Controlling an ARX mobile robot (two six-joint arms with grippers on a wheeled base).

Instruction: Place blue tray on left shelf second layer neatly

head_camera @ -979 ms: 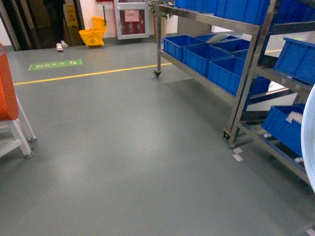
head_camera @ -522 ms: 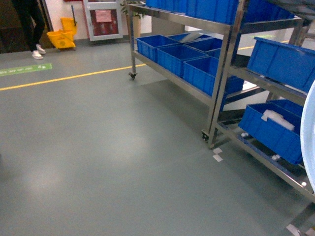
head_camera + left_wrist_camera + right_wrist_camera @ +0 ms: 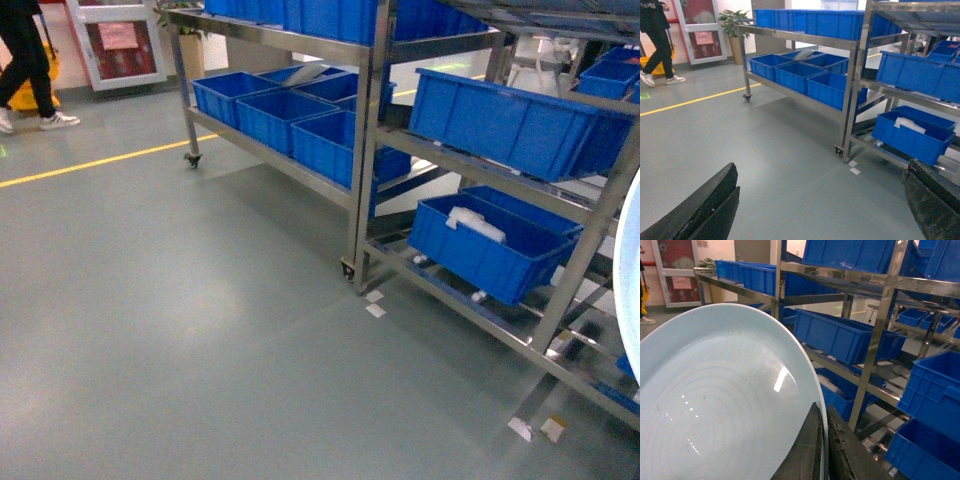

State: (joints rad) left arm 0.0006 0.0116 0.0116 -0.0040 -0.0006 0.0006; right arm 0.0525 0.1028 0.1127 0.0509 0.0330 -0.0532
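Evidently my right gripper (image 3: 822, 450) was clamped on the blue tray (image 3: 715, 405) rim: stiff, light, slippery plastic.

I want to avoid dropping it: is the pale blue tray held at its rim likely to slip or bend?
The blue tray looks glossy with bright reflections, so probably slippery. The right gripper pinches only its rim, so it may pivot. It appears rigid plastic.
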